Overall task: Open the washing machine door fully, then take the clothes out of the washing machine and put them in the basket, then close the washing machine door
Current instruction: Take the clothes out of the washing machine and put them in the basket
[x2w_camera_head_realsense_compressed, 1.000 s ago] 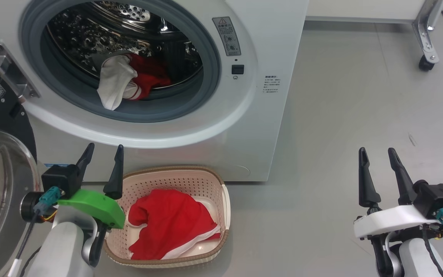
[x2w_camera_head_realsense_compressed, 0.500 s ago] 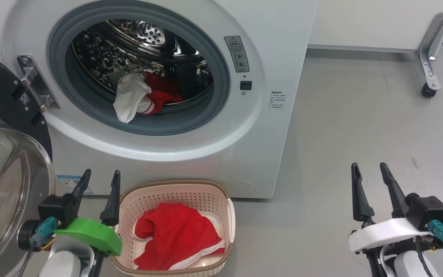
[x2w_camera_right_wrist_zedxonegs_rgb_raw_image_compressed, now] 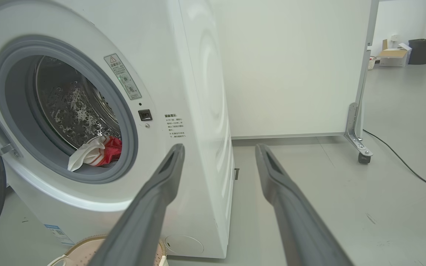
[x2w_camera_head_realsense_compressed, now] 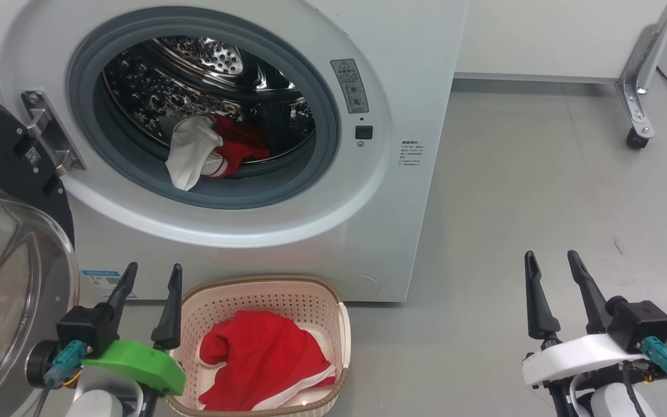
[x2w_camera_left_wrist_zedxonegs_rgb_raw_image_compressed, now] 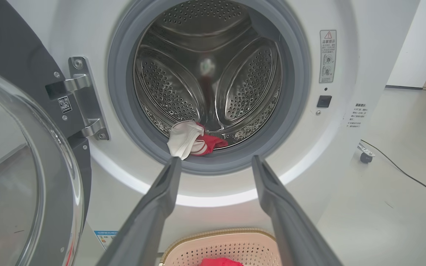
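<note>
The big white front-loading washing machine (x2w_camera_head_realsense_compressed: pixel 391 231) is standing at the upper left of the head view, its round mouth facing the robot and its perforated steel drum (x2w_camera_head_realsense_compressed: pixel 194 69) showing. The large round washing machine door (x2w_camera_head_realsense_compressed: pixel 3 145), with its glossy black rim and bulging clear glass centre, is hanging wide open on the hinge at the robot's left. A white panel on a wheeled metal leg (x2w_camera_head_realsense_compressed: pixel 634 98) is standing on the grey floor (x2w_camera_head_realsense_compressed: pixel 542 191) well to the right.

The small cream perforated plastic basket (x2w_camera_head_realsense_compressed: pixel 264 282) with a brown woven-look rim is sitting on the floor just in front of the machine, below the opening. A crumpled second red garment (x2w_camera_head_realsense_compressed: pixel 258 359) with white trim is lying inside it. A soft red-and-white garment (x2w_camera_head_realsense_compressed: pixel 206 153) is resting at the drum's front, its white part drooping onto the grey rubber ring (x2w_camera_head_realsense_compressed: pixel 310 168).

The left gripper (x2w_camera_head_realsense_compressed: pixel 154 267) is hovering just left of the basket, fingers spread wide, gripping nothing, pointing at the machine. The right gripper (x2w_camera_head_realsense_compressed: pixel 550 256) is hanging over bare floor, equally spread and empty.
</note>
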You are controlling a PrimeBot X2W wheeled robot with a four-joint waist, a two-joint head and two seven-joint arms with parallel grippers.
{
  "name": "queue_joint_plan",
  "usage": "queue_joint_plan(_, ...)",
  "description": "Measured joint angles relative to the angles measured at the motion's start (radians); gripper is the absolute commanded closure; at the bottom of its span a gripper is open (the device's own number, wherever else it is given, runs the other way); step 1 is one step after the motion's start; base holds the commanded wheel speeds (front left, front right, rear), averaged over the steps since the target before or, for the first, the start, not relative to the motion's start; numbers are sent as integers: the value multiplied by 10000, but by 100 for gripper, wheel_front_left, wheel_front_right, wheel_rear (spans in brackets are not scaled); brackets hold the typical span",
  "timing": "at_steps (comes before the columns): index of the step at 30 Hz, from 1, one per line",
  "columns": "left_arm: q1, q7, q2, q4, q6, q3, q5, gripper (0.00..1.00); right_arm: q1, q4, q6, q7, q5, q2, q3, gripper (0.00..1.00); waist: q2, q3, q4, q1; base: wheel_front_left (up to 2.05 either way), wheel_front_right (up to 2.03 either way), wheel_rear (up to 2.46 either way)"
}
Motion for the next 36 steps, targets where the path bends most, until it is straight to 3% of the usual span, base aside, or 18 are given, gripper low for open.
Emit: queue_joint_plan(36,416,0,-100,-665,0,107,253,0,0,-203,0,0,-297,-69,144,0,0,237,-112,0,0,0,0)
